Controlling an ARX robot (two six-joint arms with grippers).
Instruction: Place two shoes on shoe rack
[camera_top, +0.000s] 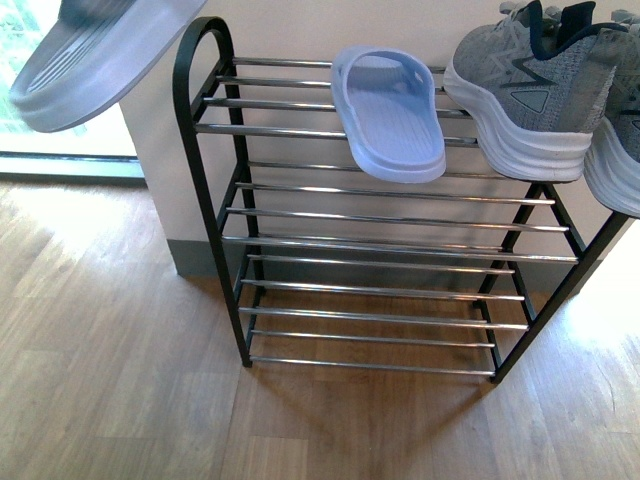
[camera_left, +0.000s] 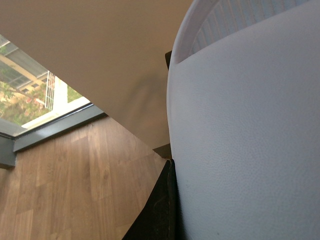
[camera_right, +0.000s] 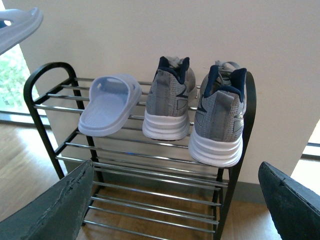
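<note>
Both grey sneakers stand side by side on the top tier of the shoe rack (camera_top: 200, 130), at its right end, heels outward: one (camera_right: 167, 100) nearer the middle, the other (camera_right: 218, 120) against the right side frame. In the front view they are the shoe (camera_top: 530, 90) and its partner (camera_top: 620, 150), cut by the edge. A light blue slipper (camera_top: 388, 110) lies on the same tier to their left. My left gripper is shut on a second light blue slipper (camera_top: 100, 50), held high, left of the rack; one dark finger (camera_left: 160, 210) presses its sole (camera_left: 245, 140). My right gripper (camera_right: 172, 207) hangs open before the rack, empty.
The rack (camera_right: 37, 90) backs onto a cream wall (camera_top: 290, 30) with a grey skirting. Its lower chrome tiers (camera_top: 370, 290) hold nothing. Wooden floor (camera_top: 110, 380) spreads in front and to the left. A floor-level window (camera_left: 30, 100) lies to the left.
</note>
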